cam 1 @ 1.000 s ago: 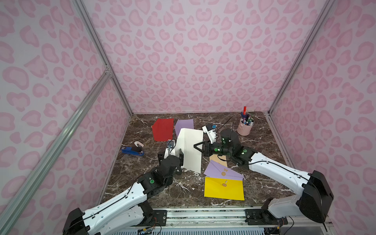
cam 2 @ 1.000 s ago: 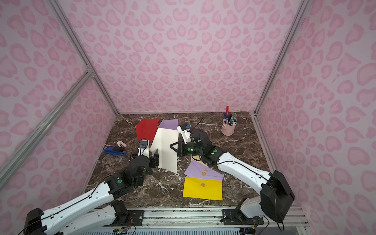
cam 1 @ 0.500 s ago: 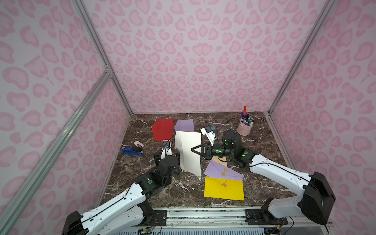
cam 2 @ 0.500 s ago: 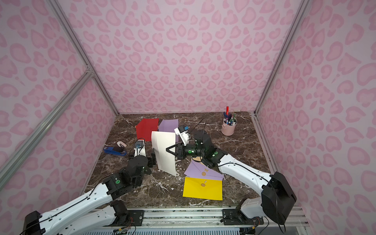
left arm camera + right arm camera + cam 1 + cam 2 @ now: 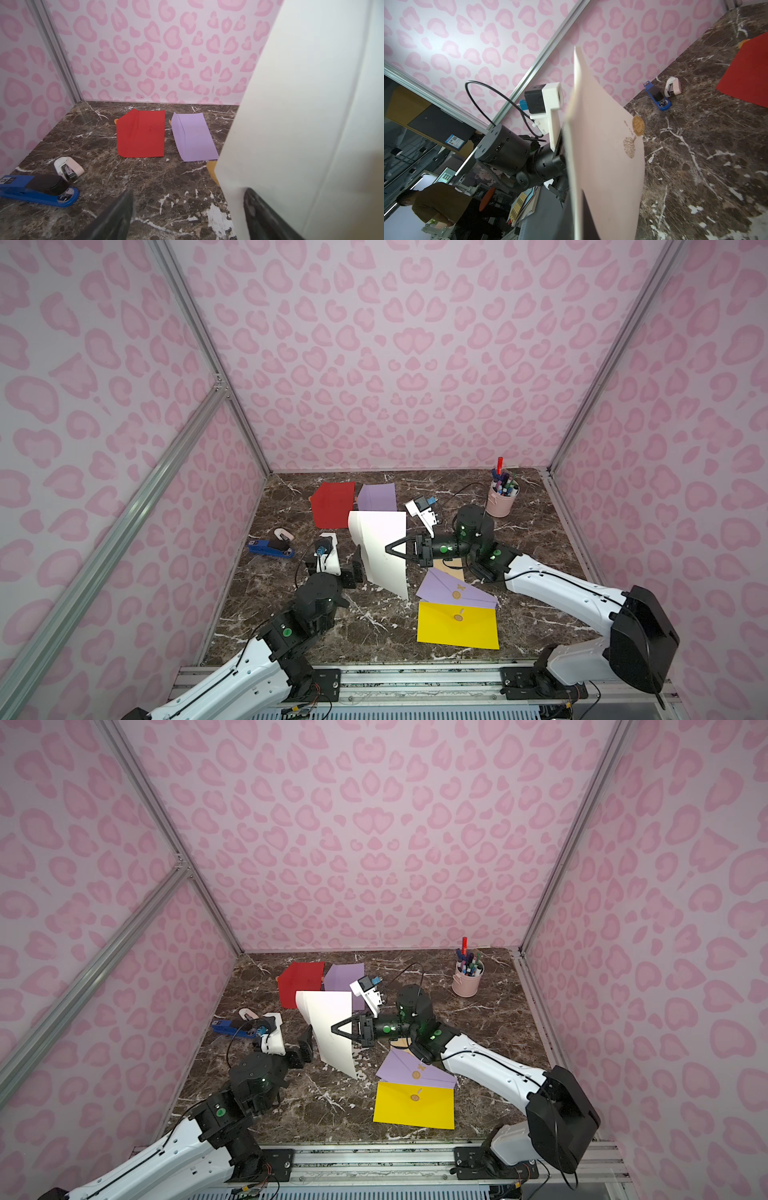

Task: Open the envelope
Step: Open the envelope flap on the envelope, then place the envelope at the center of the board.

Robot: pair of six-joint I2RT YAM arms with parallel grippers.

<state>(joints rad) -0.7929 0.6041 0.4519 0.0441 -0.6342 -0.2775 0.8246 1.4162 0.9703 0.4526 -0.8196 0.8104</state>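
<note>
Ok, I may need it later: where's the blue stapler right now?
In both top views the blue stapler lies on the table's left side, right beside a small white gadget.

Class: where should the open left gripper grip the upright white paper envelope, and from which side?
The white paper envelope is held roughly upright by the right gripper. Likely best: its free edge facing the left gripper, approached edge-on so the jaws straddle it.

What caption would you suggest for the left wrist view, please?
Left gripper, fingers open, beside the upright white envelope; red envelope, purple envelope and blue stapler lie on the marble table.
</note>
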